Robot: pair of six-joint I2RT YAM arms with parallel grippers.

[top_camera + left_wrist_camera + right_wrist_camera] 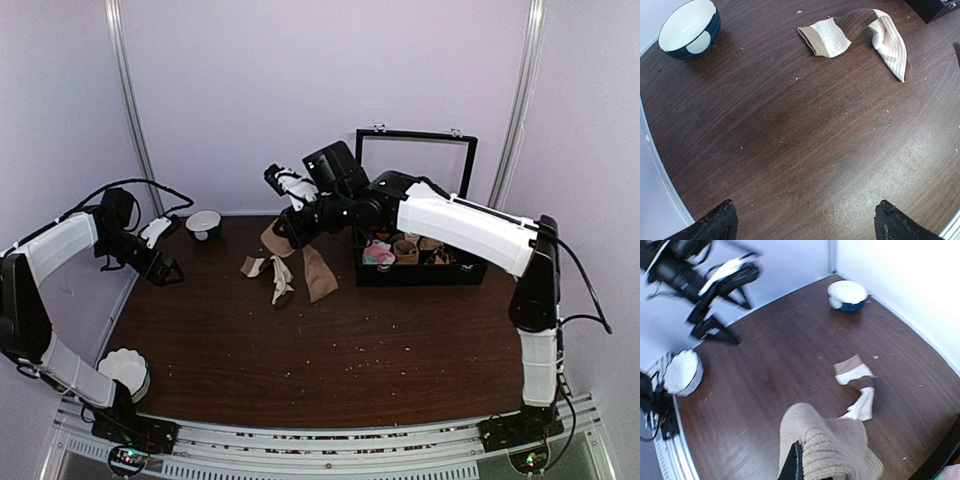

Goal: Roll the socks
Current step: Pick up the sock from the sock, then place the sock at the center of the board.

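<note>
My right gripper [291,228] is shut on a tan-beige knit sock [276,241] and holds it above the table at the back middle. In the right wrist view this sock [832,447] bunches over the gripper [822,472], with only one dark finger [794,466] showing. The sock's other end hangs just right of the gripper. My left gripper [166,269] is open and empty, low over the table at the left. Its fingertips [720,224] stand wide apart in the left wrist view.
A brown-and-white striped sock [272,277] lies crumpled near the tan one and shows in both wrist views [855,35] [856,390]. A blue-and-white bowl [204,223] stands at the back left. A white bowl [126,372] stands front left. An open black box [420,268] holds rolled socks at the right.
</note>
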